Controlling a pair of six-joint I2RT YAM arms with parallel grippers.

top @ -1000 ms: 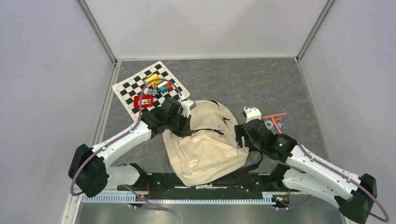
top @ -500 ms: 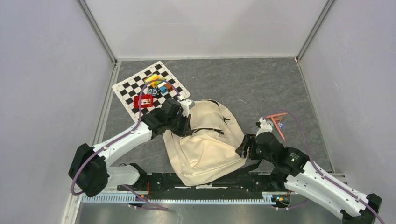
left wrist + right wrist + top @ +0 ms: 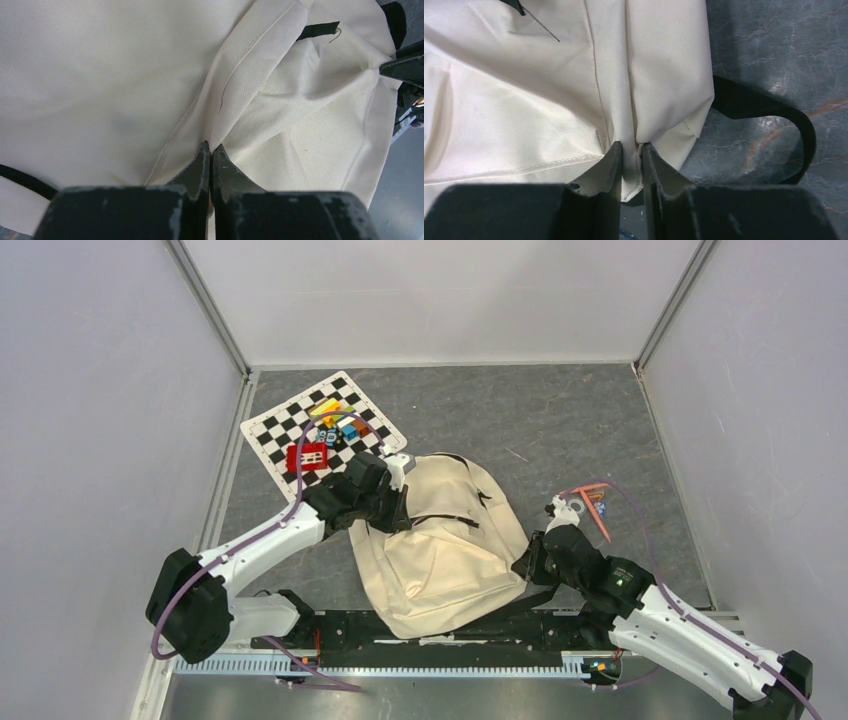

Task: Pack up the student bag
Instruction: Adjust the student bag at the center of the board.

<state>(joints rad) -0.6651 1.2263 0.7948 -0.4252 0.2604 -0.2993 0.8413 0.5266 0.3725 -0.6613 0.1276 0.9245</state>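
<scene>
Student bag (image 3: pixel 440 540) — its opening hidden — has canvas folds clenched in the left claw (image 3: pixel 210 151) and right claw (image 3: pixel 631 161).

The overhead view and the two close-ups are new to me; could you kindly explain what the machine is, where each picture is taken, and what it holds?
These are two white robot arms bolted at the near edge of a grey table. The wide picture comes from a fixed camera above and behind them; each close-up comes from a camera on a wrist. Between the arms lies the student bag, cream canvas with black straps. The left pincer is shut on a fold of its cloth; the right pincer pinches a fold at the bag's edge, beside a black strap. Far left lies a chequered board bearing small coloured pieces; right of the bag lie some reddish sticks.
</scene>
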